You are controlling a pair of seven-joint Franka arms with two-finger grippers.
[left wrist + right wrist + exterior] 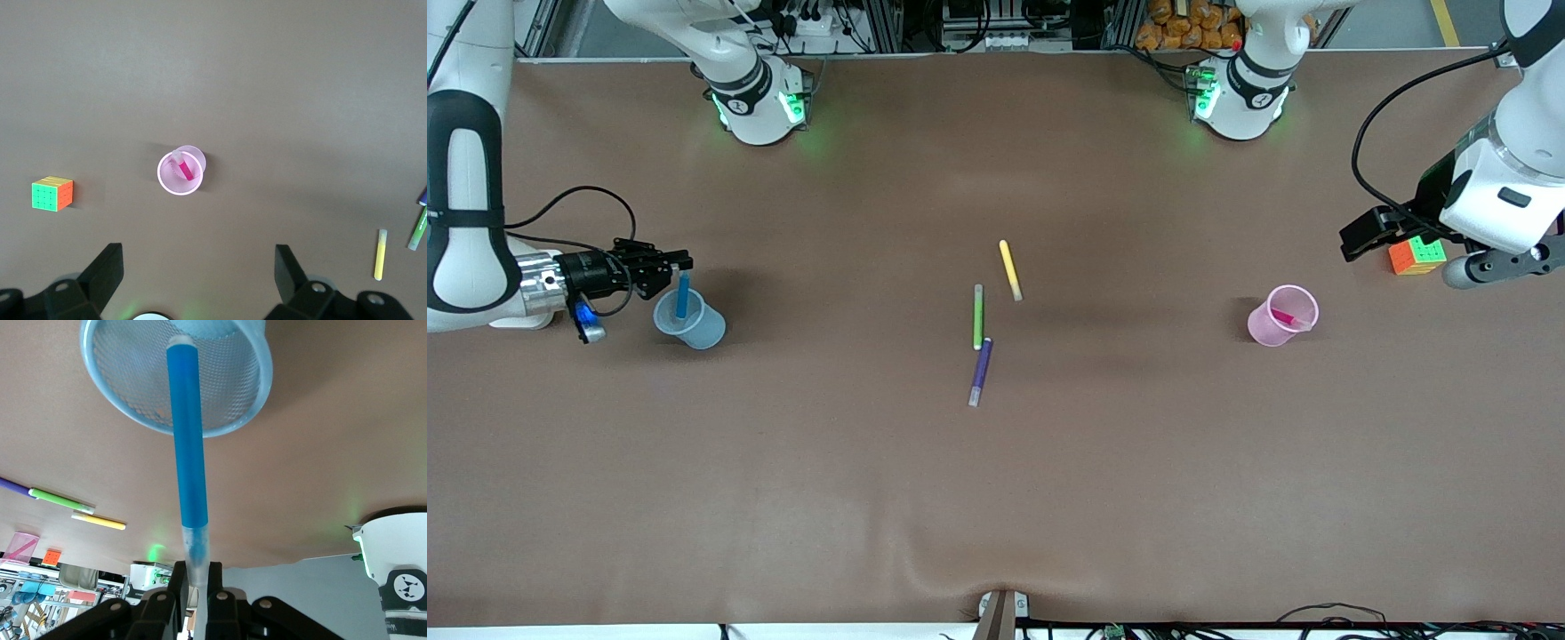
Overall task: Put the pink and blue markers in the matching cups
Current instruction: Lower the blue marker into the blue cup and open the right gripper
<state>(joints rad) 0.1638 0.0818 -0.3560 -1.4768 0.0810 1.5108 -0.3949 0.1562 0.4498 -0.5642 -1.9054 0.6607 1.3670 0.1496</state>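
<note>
My right gripper (682,265) (196,577) hovers over the pale blue cup (690,320) (177,370) at the right arm's end of the table. It is shut on the greyish cap end of the blue marker (682,296) (187,463), whose other end dips into the cup's mouth. The pink marker (1284,316) (184,167) lies slanted inside the pale pink cup (1281,316) (180,173) toward the left arm's end. My left gripper (199,267) is held high beside that cup, open and with nothing in it.
A yellow marker (1010,269), a green marker (978,316) and a purple marker (981,371) lie near the table's middle. A colourful puzzle cube (1415,256) (52,193) sits under the left arm, farther from the front camera than the pink cup.
</note>
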